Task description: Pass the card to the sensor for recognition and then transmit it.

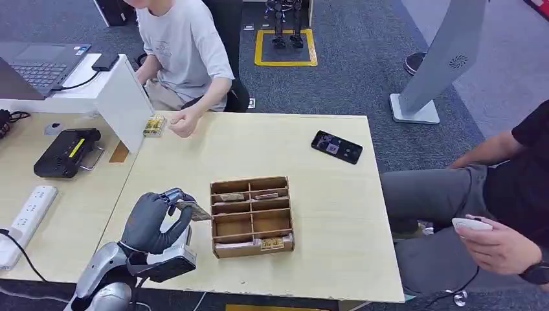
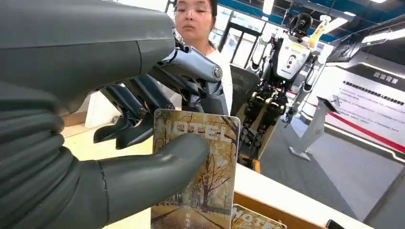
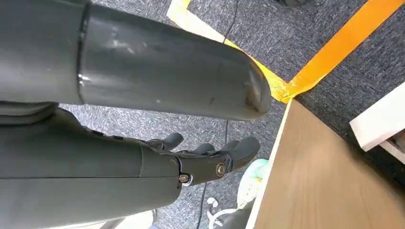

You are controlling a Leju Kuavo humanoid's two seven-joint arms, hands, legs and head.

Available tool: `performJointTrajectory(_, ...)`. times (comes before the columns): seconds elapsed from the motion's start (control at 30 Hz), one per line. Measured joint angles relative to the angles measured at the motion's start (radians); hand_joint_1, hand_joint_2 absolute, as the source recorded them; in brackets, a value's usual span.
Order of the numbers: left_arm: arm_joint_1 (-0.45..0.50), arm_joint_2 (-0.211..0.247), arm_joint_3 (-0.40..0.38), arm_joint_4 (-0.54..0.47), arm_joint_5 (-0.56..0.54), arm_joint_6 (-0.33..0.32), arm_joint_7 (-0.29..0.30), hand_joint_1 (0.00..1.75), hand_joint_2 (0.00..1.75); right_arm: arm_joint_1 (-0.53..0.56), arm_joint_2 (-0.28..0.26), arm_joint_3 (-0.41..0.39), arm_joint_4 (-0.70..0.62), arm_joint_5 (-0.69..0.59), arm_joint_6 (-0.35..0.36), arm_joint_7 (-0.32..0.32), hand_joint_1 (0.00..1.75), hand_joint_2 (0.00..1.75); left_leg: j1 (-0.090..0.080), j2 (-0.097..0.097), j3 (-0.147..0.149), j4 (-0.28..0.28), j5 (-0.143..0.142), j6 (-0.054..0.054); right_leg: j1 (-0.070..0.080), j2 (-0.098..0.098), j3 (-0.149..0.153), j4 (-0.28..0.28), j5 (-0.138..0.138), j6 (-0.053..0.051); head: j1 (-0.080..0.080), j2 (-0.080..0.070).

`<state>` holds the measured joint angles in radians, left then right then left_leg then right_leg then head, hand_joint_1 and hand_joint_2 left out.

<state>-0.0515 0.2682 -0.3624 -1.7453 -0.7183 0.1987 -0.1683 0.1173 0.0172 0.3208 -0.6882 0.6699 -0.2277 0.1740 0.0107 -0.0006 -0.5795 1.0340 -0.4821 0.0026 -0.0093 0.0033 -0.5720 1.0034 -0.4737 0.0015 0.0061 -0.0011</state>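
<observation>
My left hand (image 1: 155, 219) hovers over the near left part of the table, just left of the wooden divided box (image 1: 251, 216). It pinches a hotel card (image 1: 193, 210) between thumb and fingers; in the left wrist view the card (image 2: 210, 181) shows an autumn-tree picture with the thumb (image 2: 157, 171) pressed across it. A black device sits on the neighbouring table at the far left. My right hand (image 3: 210, 157) hangs beside the table edge above the carpet, fingers loosely apart, holding nothing.
More cards lie in the box's compartments (image 1: 272, 243). A black phone (image 1: 336, 146) lies at the far right of the table. One person (image 1: 184, 52) sits across the table with a fist on it; another (image 1: 505, 194) sits at the right. A power strip (image 1: 29, 212) lies left.
</observation>
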Motion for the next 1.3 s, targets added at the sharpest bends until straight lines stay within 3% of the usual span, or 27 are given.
performJointTrajectory(0.33,0.000,0.000,0.000,0.000,-0.001,0.000,0.000,1.75,1.75,0.000,0.000,0.000,0.000,0.000,0.000,0.000,0.00,0.00,0.000,0.000,0.000,0.000,0.000,0.000,0.000,0.000,-0.001,0.000,0.000,0.000,0.000,0.000)
performJointTrajectory(0.37,-0.008,-0.001,0.005,0.002,-0.041,0.023,0.034,1.75,1.75,0.000,0.000,0.000,0.000,0.002,0.001,0.000,0.00,0.00,0.000,0.000,0.000,0.000,0.000,0.000,0.000,0.000,-0.002,0.000,0.000,0.000,0.000,0.000)
performJointTrajectory(0.43,-0.082,-0.013,0.029,0.056,-0.185,0.110,0.177,1.75,1.75,0.000,-0.001,0.005,-0.005,0.013,0.014,0.005,0.00,0.00,0.000,-0.002,-0.003,0.000,0.002,0.002,0.000,-0.003,-0.003,0.000,0.001,0.000,0.002,0.000)
performJointTrajectory(0.47,-0.130,-0.018,0.045,0.092,-0.200,0.132,0.215,1.75,1.75,-0.001,-0.003,0.008,-0.010,0.016,0.018,0.013,0.00,0.00,0.000,-0.004,-0.003,0.000,0.003,0.001,0.000,-0.004,-0.003,0.000,0.001,-0.001,0.002,0.000)
performJointTrajectory(0.6,-0.229,-0.025,0.100,0.187,-0.201,0.144,0.206,1.75,1.75,-0.001,-0.008,0.016,-0.014,0.013,0.024,0.029,0.00,0.00,0.000,-0.002,-0.002,0.000,0.005,-0.001,0.000,-0.002,-0.003,0.000,0.004,-0.003,0.000,0.000)
performJointTrajectory(1.3,-0.238,-0.036,0.124,0.235,-0.206,0.154,0.205,1.75,1.75,-0.006,-0.014,0.032,-0.014,0.010,0.024,0.018,0.00,0.00,0.000,-0.001,-0.004,0.000,0.004,-0.001,0.000,-0.001,-0.005,0.000,0.003,-0.002,0.000,0.000)
